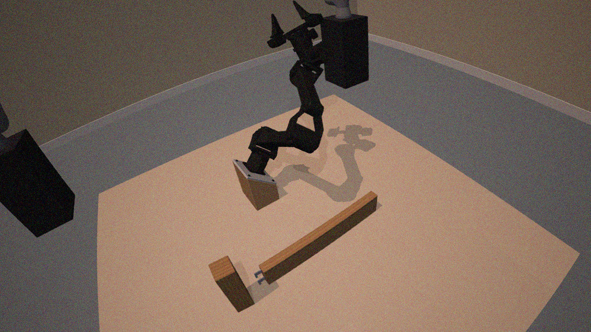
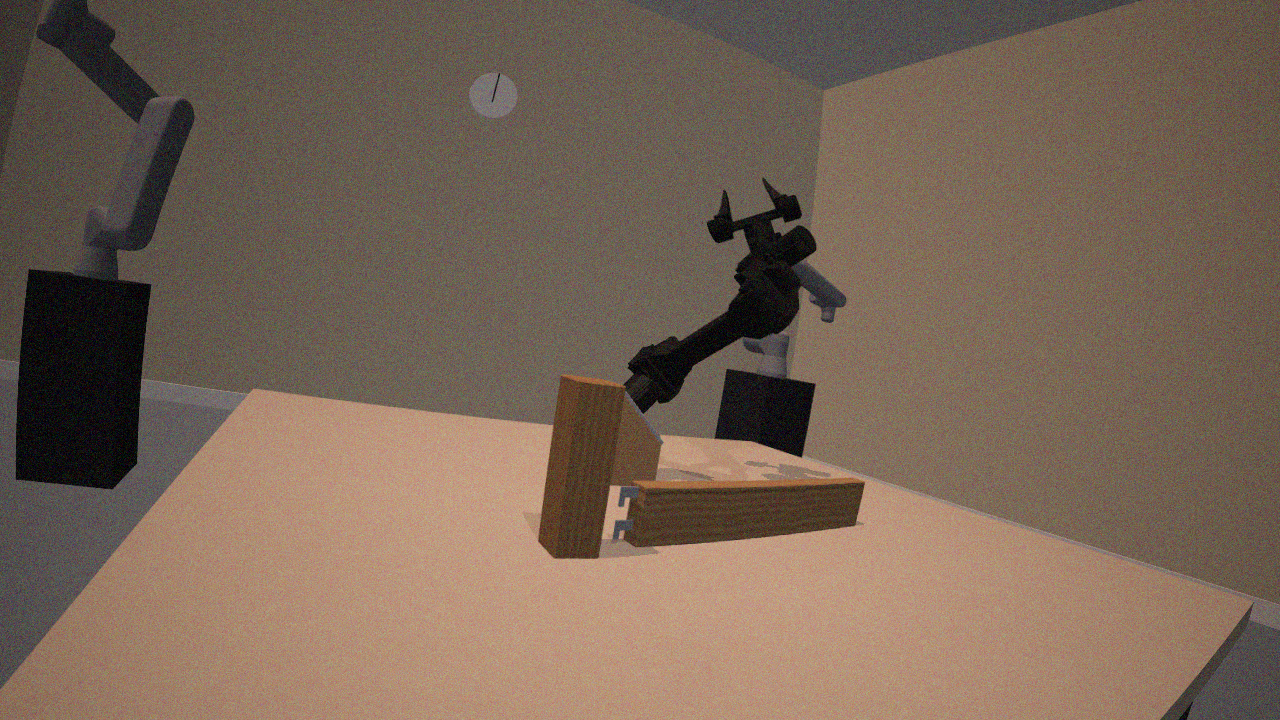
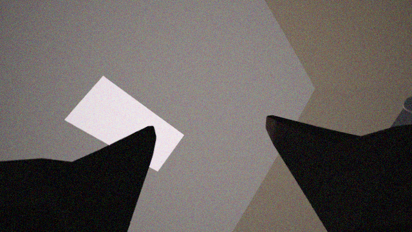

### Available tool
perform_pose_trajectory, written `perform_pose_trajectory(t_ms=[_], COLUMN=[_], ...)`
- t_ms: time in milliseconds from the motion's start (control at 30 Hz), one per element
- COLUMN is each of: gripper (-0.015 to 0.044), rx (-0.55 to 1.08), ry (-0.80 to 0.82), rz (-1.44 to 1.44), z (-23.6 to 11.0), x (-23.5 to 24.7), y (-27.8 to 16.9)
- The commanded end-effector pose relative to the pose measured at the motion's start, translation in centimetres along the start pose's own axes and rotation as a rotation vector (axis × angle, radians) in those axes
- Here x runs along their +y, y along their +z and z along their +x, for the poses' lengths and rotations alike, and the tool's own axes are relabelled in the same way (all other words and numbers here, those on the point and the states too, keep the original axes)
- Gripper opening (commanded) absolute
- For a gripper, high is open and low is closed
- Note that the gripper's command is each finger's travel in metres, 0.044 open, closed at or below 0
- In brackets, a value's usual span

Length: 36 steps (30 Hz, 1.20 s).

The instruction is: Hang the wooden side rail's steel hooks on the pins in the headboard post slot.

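Observation:
The wooden side rail point(image 1: 319, 238) point(image 2: 742, 509) lies flat on the table. Its two steel hooks point(image 1: 259, 277) point(image 2: 624, 511) point at the upright wooden headboard post point(image 1: 231, 283) point(image 2: 581, 465) and stop a small gap short of it. The post's slot and pins are not visible. My gripper point(image 1: 286, 16) point(image 2: 748, 198) point(image 3: 210, 126) is open and empty. It is raised high above the arm's base, far from the rail, with its fingers pointing up. The wrist view shows the ceiling, part of a wall and a bright ceiling panel point(image 3: 112, 113) between the fingertips.
The arm stands on a wooden wedge base point(image 1: 257, 188) point(image 2: 637, 447) behind the rail. Black pedestals with pale arms stand off the table at the left point(image 1: 23, 183) point(image 2: 80, 376) and at the back point(image 1: 345, 50) point(image 2: 765, 411).

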<state>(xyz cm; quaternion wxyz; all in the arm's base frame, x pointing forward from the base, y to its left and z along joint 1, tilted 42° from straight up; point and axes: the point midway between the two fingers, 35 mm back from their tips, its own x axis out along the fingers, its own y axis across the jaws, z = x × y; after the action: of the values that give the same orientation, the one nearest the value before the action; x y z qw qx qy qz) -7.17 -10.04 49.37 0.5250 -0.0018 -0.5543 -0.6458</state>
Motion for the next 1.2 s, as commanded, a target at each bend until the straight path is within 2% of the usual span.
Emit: perform_pose_trajectory(t_ms=[0,133,267,500,867,1167], gripper=[0.0426,0.0440,0.0440,0.0440,0.0440,0.0440], rx=[-0.004,-0.087,-0.243,-0.488,-0.779,-0.922], ry=[-0.002,-0.056,-0.178,-0.448,-0.995,-1.548], rz=[-0.005,-0.115,-0.329,-0.690,-1.149,-1.368], z=[0.0,0.1,-0.7,-4.7,-16.7,-29.0], x=[-0.1,-1.3,-3.4,-5.7,-5.0,-1.2], y=[0.1,2.2,6.7,14.4,22.9,24.4])
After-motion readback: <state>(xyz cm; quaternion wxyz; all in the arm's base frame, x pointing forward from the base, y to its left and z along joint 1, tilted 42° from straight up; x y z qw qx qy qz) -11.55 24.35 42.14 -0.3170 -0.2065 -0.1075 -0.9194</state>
